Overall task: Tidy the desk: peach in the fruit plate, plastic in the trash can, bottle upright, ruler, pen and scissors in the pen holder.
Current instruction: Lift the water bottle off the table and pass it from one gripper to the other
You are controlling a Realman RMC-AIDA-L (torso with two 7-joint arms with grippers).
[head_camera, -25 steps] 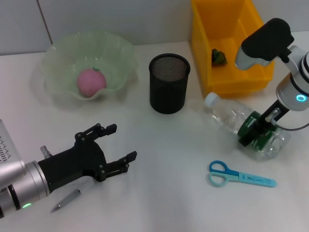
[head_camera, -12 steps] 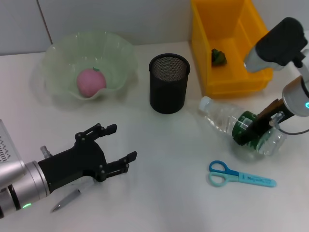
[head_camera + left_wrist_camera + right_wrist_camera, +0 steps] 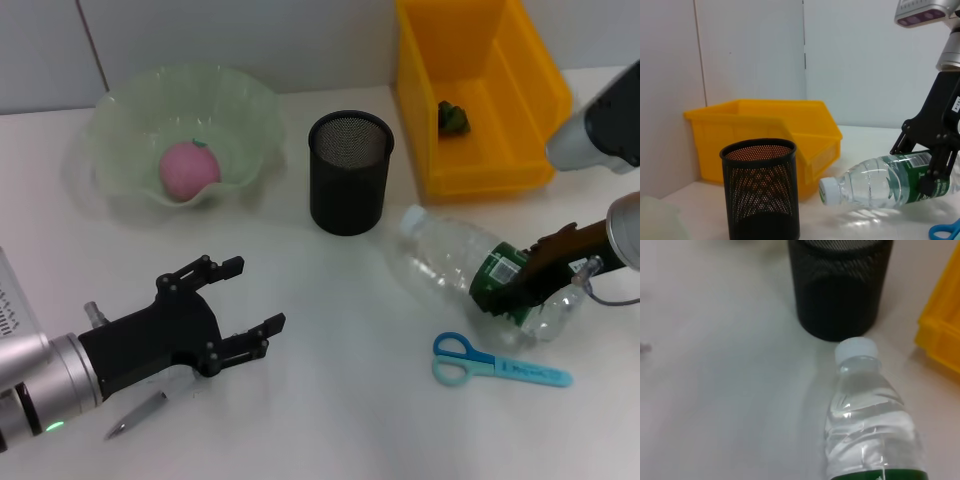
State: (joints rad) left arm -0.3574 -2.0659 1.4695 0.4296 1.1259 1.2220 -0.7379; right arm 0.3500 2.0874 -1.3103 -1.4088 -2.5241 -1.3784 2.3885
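Two grippers: right gripper (image 3: 522, 285) jaws clamped on bottle (image 3: 455, 265) beside pen holder (image 3: 350, 172); left gripper (image 3: 232, 316) jaws spread empty, half hiding pen (image 3: 140, 413).

Open tabletop (image 3: 330, 300) between the left gripper (image 3: 235, 300) and the bottle (image 3: 450, 265). Blocked toward the back by the mesh pen holder (image 3: 350, 172), with the yellow bin (image 3: 480, 100) just beyond the bottle's cap. Scissors (image 3: 500, 365) lying near the bottle, a pen (image 3: 137, 413) under the left gripper.
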